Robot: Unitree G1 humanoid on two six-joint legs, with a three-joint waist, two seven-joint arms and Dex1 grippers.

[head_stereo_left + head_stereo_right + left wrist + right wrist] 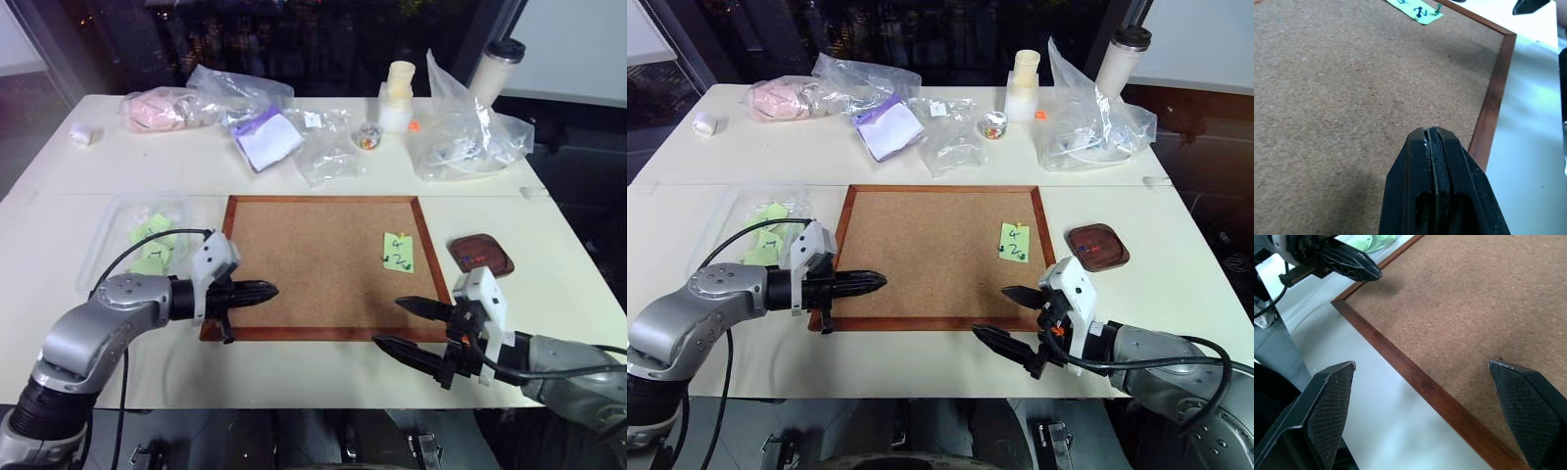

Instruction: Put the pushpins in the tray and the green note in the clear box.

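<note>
A: Which step is in hand?

B: The green note [398, 253] lies pinned near the cork board's [313, 264] right edge, pushpins at its top edge and lower corners. A few pushpins [478, 258] already sit in the tray [482, 255], on the worktop [294, 166] just right of the board. So the last pins look unpulled, and the note has not gone to the clear box [137, 240] by the board's left edge.

A: And the arms?

B: The left gripper [263, 290] hangs over the board's front-left corner, fingers pressed shut on nothing. The right gripper [416, 328] hangs over the front-right corner, fingers spread wide and empty.

A: The next move?

B: Likely the right gripper goes to the note and pinches one pin's small head. It calls for a fine, narrow grip without creasing the paper.

A: Anything in the way?

B: Not on the board. Clear bags [470, 127], bottles [397, 96] and a tumbler [495, 67] crowd the worktop's far edge, well apart. The clear box already holds other green notes [152, 245].
</note>
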